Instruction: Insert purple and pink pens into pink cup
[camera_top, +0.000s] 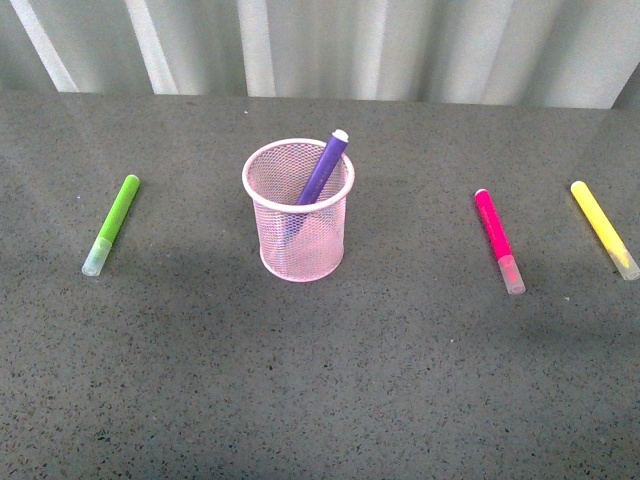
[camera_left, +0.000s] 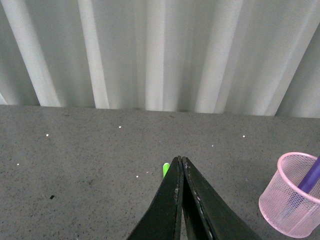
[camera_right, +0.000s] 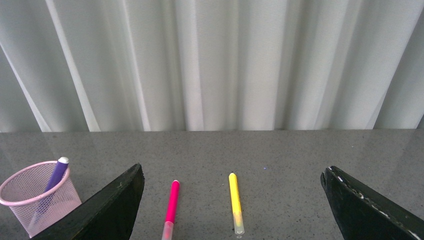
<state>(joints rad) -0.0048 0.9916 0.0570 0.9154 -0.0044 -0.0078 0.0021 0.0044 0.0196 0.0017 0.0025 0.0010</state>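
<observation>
Purple pen (camera_top: 322, 168) in, leaning inside pink cup (camera_top: 300, 245). Pink pen (camera_top: 497, 238) flat on table (camera_top: 400, 380), right of cup, near yellow marker (camera_top: 603, 226). Right gripper (camera_right: 232, 174) spread wide, nothing held. Left gripper (camera_left: 180, 165) pinched closed, nothing held. Pink pen likely light, stiff, slick, prone to roll. Pinch mid-barrel, not frosted cap.

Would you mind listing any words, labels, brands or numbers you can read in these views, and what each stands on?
No text can be read. The purple pen, pink pen, green marker, yellow marker and pink cup show no legible print; any marking on the barrels is too small to tell.
</observation>
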